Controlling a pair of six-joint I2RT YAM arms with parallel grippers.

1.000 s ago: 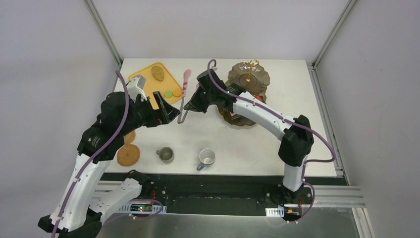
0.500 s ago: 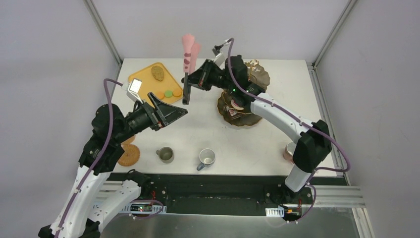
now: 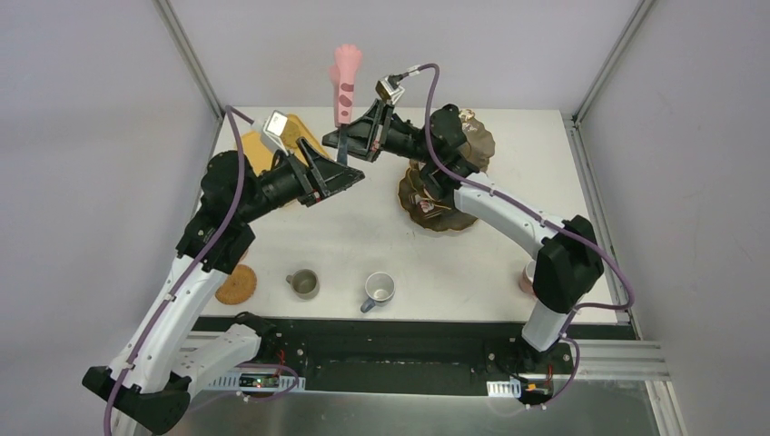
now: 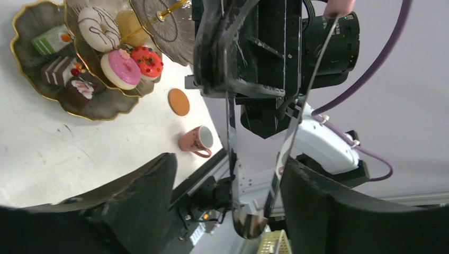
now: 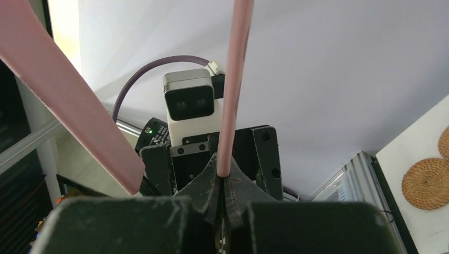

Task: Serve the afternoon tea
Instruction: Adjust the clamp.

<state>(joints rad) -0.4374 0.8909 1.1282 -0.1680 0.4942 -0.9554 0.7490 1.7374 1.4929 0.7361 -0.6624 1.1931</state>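
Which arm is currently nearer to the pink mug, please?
Right. The right arm has its elbow right beside the pink mug, partly hiding it in the top view; the left arm is far across the table, on its left side.

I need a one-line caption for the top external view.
The right fingers grip the pink-tipped tongs, tips toward the back; the left fingers stand open beside them.

Robot lab cell, aluminium frame (image 3: 192,64), blank walls (image 3: 82,136)

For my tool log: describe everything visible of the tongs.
The tongs have pink tips and two thin shiny metal arms joined at a rounded bend. They are held roughly level above the table, pink end toward the back. The right gripper is shut on them; the metal bend sit inside the open left gripper, contact unclear.
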